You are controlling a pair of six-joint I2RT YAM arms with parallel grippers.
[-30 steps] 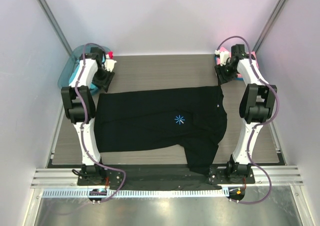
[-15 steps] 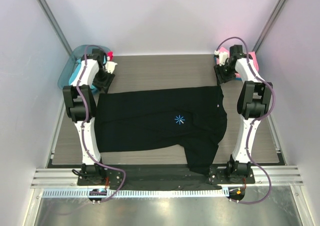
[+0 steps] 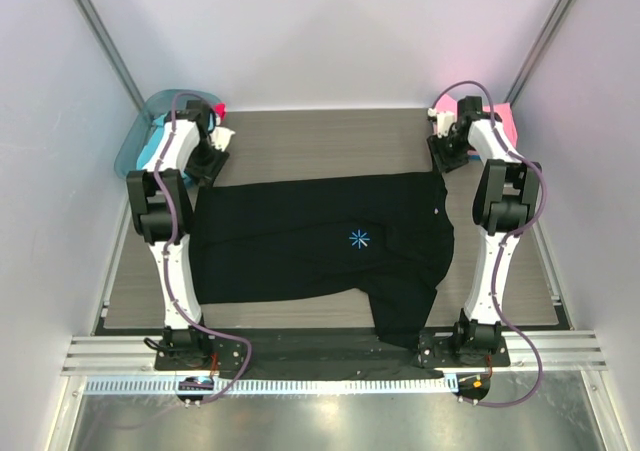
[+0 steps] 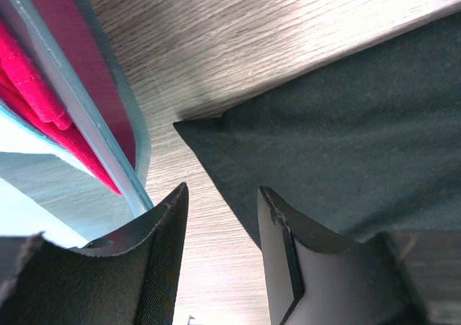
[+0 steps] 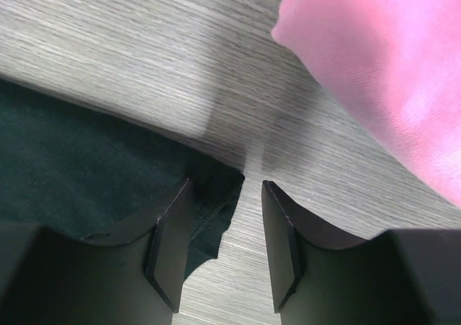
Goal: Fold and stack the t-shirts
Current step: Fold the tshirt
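Observation:
The large black t-shirt (image 3: pixel 320 241) with a light-blue asterisk mark (image 3: pixel 359 238) lies spread flat across the table, one part hanging over the near edge. My left gripper (image 3: pixel 203 161) is open just above the shirt's far left corner (image 4: pixel 209 134). My right gripper (image 3: pixel 445 158) is open, its fingers straddling the shirt's far right corner (image 5: pixel 216 188). A pink t-shirt (image 3: pixel 503 121) lies at the far right and shows in the right wrist view (image 5: pixel 374 58). A red t-shirt (image 4: pixel 32 87) lies in the teal tub.
The translucent teal plastic tub (image 3: pixel 135 136) stands at the far left corner, its rim close to my left gripper (image 4: pixel 94 130). Grey walls close in the table on three sides. A metal rail runs along the near edge (image 3: pixel 320 356).
Both grippers have moved a little away from the camera, toward the far corners of the black shirt. The shirt has not moved.

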